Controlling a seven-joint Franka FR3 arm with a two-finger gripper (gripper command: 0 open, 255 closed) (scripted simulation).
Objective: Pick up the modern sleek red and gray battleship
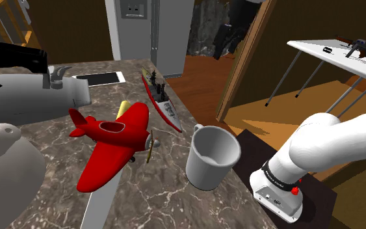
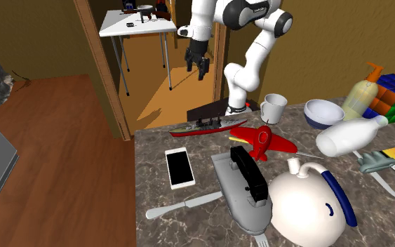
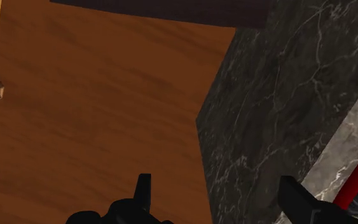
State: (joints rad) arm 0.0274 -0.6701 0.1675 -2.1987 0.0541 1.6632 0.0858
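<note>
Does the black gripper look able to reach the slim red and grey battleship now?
Probably yes: the open gripper hangs off the marble table's edge, and the battleship lies along that edge with nothing over it.

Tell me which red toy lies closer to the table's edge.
The slim red and gray battleship; it lies along the edge, while the red plane sits further in.

Wooden floor (image 2: 55,133), door frame (image 2: 104,70), white table (image 2: 116,28)
</note>
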